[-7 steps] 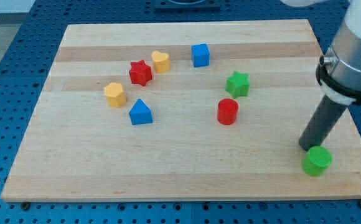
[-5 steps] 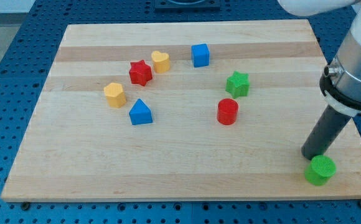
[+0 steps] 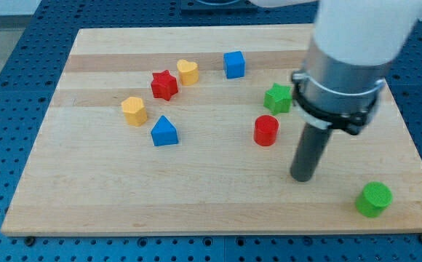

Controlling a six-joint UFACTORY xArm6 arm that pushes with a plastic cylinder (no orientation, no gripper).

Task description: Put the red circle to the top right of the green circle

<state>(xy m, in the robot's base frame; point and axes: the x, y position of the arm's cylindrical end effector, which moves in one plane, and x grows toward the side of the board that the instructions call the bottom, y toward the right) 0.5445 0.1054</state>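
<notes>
My tip [image 3: 302, 177] on the board [image 3: 87, 196], between red circle [image 3: 266, 130] and green circle [image 3: 374, 199], touching neither.

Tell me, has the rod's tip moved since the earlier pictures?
Yes. My tip went toward the view's left, away from the green circle, and now stands between it and the red circle.

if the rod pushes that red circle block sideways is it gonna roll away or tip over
Probably neither: the red circle stands on its flat end, squat, so it should slide. An off-centre push from my tip may make it curve aside, since its round wall offers no flat face.
</notes>
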